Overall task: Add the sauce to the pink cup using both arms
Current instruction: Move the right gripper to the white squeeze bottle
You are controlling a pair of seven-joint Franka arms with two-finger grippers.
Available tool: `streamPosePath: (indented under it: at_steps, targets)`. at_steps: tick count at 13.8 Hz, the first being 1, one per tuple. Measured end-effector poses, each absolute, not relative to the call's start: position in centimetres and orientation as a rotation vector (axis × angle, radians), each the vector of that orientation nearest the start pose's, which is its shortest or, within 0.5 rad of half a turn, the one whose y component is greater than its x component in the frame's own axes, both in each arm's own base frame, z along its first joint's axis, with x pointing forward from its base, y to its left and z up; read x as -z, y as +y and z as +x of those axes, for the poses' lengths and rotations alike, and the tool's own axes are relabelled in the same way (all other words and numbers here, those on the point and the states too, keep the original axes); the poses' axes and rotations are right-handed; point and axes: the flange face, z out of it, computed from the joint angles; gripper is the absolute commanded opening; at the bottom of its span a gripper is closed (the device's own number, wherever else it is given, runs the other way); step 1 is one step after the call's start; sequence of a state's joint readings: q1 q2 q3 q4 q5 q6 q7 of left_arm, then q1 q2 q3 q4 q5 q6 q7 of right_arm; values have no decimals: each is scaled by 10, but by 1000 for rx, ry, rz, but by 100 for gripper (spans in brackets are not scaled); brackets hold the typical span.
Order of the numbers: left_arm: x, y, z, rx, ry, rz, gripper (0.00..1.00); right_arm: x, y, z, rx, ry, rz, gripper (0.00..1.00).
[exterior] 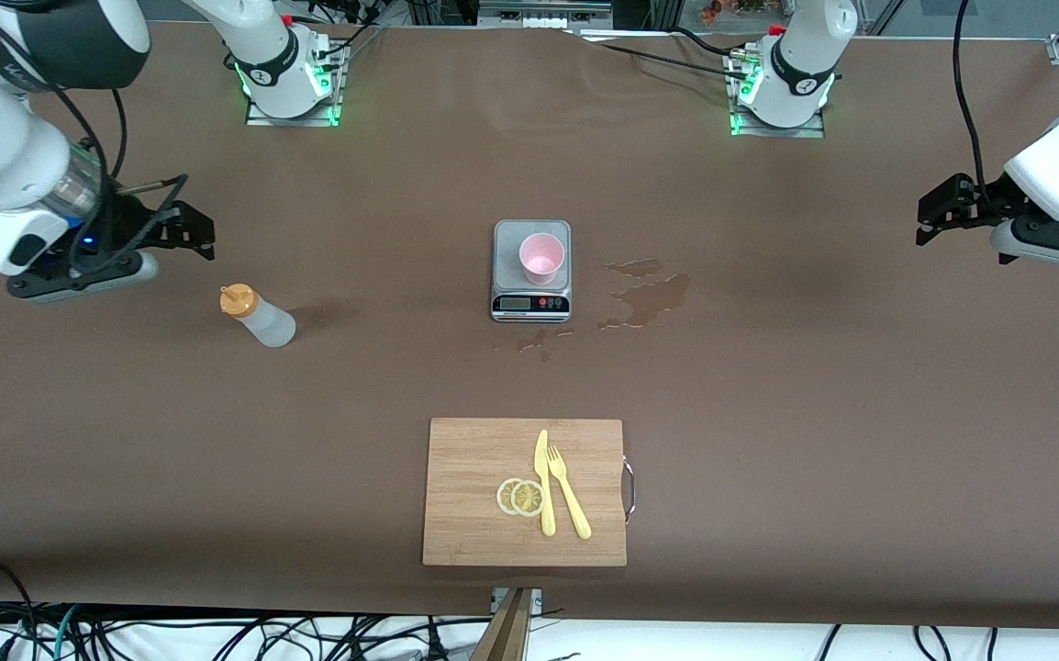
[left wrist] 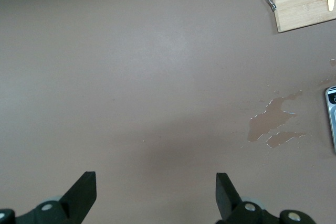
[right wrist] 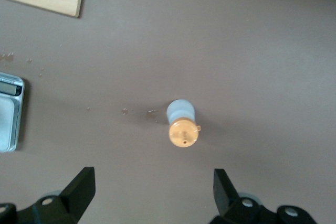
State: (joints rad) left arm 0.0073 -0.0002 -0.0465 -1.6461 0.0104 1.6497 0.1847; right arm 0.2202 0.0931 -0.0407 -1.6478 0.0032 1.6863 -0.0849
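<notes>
1. Translucent whitish plastic makes the body of the sauce bottle (exterior: 259,316), and its cap is orange; it stands upright on the brown table (exterior: 814,413), toward the right arm's end, well apart from the other things.
2. The pink cup (exterior: 542,258) stands on a small grey kitchen scale (exterior: 531,308) near the middle of the table, and beside the scale, toward the left arm's end, there is a wet spill (exterior: 649,294).
3. The right gripper (right wrist: 152,184) hangs over the table just beside the bottle, with its jaws released wide and nothing between them.
4. The left gripper (left wrist: 155,187) waits over bare table at the left arm's end, also spread wide and empty.
5. I judge the bottle to be light and soft, so hard pressing will push sauce out too early; how full it is I cannot say.
6. A good place to hold is probably the middle of the body, under the cap, with gentle force.
7. The cup looks light and may tip easily, so the second arm could steady it.
8. Nearer to the front camera lies a wooden board (exterior: 474,496) with a yellow knife (exterior: 544,482), a fork (exterior: 568,491) and lemon slices (exterior: 521,497).
</notes>
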Motion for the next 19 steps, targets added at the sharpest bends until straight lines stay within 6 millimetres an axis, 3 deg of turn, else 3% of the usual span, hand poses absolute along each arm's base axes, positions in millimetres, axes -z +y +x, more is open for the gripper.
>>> streamPosePath:
  at_steps: [5, 9, 12, 14, 16, 19]
  targets:
    - [-595, -22, 557, -27, 355, -3112, 100, -517, 131, 578, -171, -621, -2995, 100]
    - [-595, -30, 557, -28, 371, -3128, 100, -500, 90, 583, -194, -945, -2839, 100]
    - [-594, -35, 558, -29, 385, -3127, 100, -484, 72, 586, -190, -1189, -2714, 100]
    - [-570, -19, 570, -88, 342, -3136, 100, -475, 58, 590, -141, -1316, -2578, 100]
    - [-547, 7, 584, -129, 278, -3135, 100, -464, 30, 595, -71, -1438, -2447, 100]
    - [-546, 40, 587, -131, 194, -3147, 100, -439, -11, 597, 13, -1577, -2261, 100]
